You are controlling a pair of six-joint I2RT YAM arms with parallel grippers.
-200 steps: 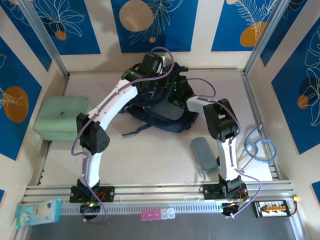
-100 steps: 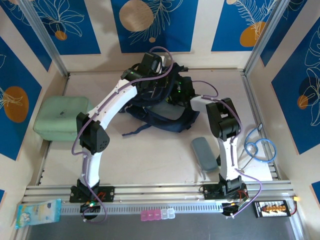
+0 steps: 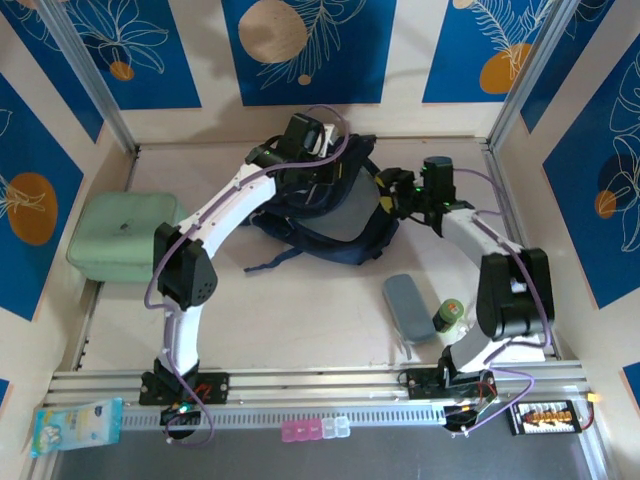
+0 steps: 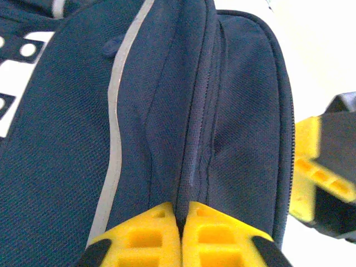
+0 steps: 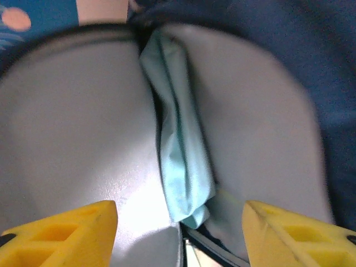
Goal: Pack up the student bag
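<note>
The student bag (image 3: 285, 222) lies at the back middle of the table, a dark navy backpack with its mouth open on grey lining (image 3: 345, 212). My left gripper (image 3: 322, 168) is at the bag's top. In the left wrist view my left gripper (image 4: 181, 208) is shut, its yellow fingers pinching a raised seam of the navy fabric (image 4: 239, 111). At the bag's right rim my right gripper (image 3: 390, 195) is open. In the right wrist view my right gripper (image 5: 179, 204) faces the grey lining (image 5: 83, 122), where a pale teal cloth (image 5: 183, 161) lies in a fold, with nothing between the fingers.
A mint-green case (image 3: 125, 235) sits at the left. A grey-blue pouch (image 3: 408, 305) and a small green-topped jar (image 3: 448, 315) lie by the right arm's base. On the front rail lie a tissue pack (image 3: 75, 425), a pill box (image 3: 315, 430) and a battery (image 3: 545, 415).
My right arm has swung out to the right and its gripper has opened at the bag's rim. The bag's mouth now shows grey lining. The green-topped jar has come into view.
</note>
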